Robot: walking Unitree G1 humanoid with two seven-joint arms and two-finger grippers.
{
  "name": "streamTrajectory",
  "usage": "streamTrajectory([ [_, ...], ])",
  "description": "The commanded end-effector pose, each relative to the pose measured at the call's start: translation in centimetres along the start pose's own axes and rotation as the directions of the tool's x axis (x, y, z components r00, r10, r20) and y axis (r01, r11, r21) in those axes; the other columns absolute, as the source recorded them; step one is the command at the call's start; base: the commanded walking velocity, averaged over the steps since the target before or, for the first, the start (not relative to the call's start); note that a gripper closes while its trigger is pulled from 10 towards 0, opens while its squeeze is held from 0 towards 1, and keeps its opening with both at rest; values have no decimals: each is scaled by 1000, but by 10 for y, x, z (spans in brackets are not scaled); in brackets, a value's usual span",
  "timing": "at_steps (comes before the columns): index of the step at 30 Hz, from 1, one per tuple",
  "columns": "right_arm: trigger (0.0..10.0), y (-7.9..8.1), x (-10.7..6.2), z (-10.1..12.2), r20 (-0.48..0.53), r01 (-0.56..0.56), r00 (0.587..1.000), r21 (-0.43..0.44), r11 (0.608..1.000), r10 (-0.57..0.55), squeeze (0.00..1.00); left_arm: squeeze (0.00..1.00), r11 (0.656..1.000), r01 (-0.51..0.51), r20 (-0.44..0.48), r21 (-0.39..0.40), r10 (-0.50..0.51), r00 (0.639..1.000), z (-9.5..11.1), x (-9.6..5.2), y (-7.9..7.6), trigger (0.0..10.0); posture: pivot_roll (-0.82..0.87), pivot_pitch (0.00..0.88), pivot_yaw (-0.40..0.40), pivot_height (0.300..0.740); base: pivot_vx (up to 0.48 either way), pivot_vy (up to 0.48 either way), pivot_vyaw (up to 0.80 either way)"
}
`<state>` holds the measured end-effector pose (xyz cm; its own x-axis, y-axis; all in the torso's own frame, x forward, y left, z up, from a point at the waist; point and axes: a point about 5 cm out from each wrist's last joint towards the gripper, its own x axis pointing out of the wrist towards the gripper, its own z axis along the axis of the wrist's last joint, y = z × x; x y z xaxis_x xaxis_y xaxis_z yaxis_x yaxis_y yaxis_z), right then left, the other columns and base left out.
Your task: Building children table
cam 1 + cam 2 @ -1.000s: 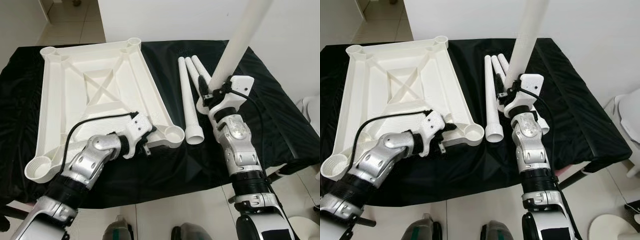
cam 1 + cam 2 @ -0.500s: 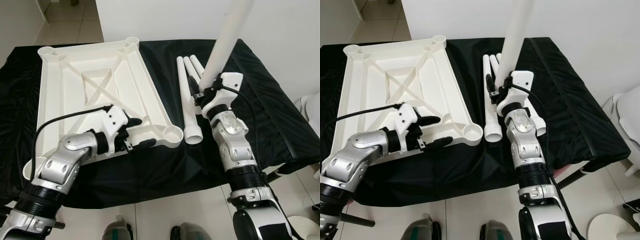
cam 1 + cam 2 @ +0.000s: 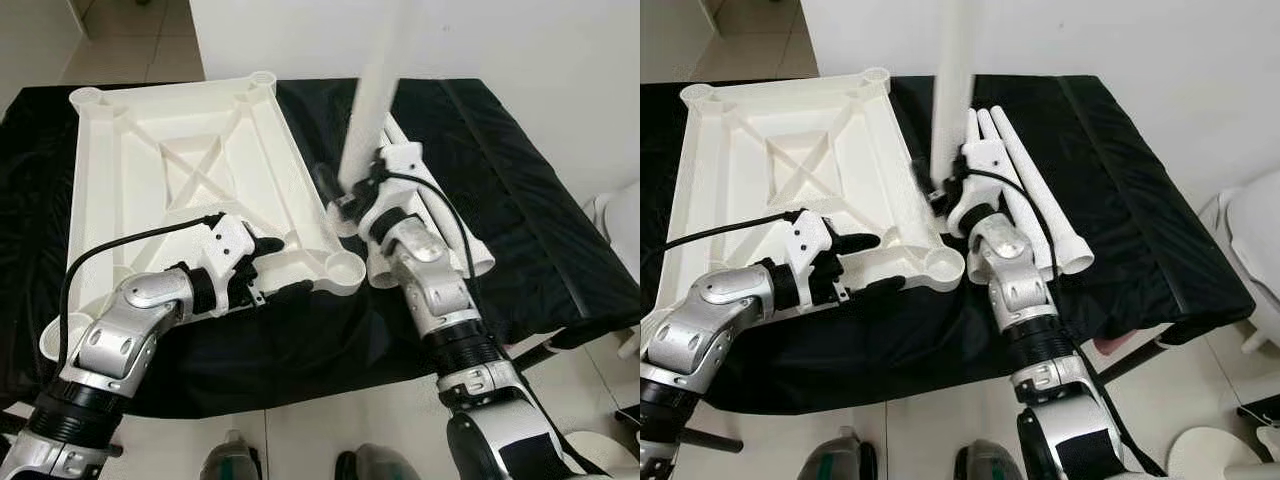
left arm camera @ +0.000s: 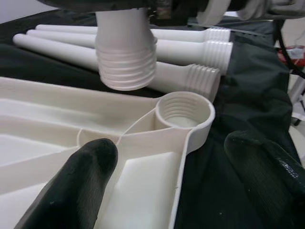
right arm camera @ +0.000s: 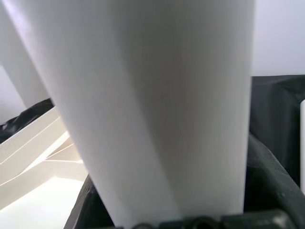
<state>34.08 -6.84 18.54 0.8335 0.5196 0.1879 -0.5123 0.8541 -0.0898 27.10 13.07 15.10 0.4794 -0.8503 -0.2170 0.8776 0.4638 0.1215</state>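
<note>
The white table top (image 3: 180,170) lies upside down on the black cloth, with a threaded socket (image 3: 345,268) at its near right corner. My right gripper (image 3: 348,196) is shut on a white leg (image 3: 372,100), held nearly upright. In the left wrist view the leg's threaded end (image 4: 126,57) hangs just above and behind the socket (image 4: 183,109). My left gripper (image 3: 285,266) is open, its fingers (image 4: 76,181) straddling the top's near rim beside the socket. Three more legs (image 3: 1030,190) lie side by side on the cloth, right of the top.
The black cloth-covered table (image 3: 520,200) ends close to me, with tiled floor (image 3: 300,440) below its front edge. A white wall stands behind it. A white rounded object (image 3: 1255,240) sits off the table's right end.
My right arm has carried the upright leg leftward, from over the lying legs to just above the corner socket. My left gripper has opened and now sits at the top's near rim.
</note>
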Motion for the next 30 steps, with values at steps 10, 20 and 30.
streamTrajectory([
  [10, 10000, 11, -14, -12, -61, -86, 994, 36, 996, 88, 0, 0, 998, -61, -22, 12, 61, 998, -1, -4, 4, 10000, 1, 0, -40, 740, 0, 0, 0],
  [20, 10000, 14, -34, -12, -98, -152, 983, 25, 988, 154, 0, 0, 998, -58, -26, 10, 59, 998, -1, -5, 2, 10000, -12, 6, -41, 740, 0, 0, 0],
  [30, 10000, 13, -39, -17, -124, -145, 981, 34, 989, 148, 0, 0, 998, -63, -22, 9, 63, 998, -1, -4, 2, 10000, -12, 12, -42, 740, 0, 0, 0],
])
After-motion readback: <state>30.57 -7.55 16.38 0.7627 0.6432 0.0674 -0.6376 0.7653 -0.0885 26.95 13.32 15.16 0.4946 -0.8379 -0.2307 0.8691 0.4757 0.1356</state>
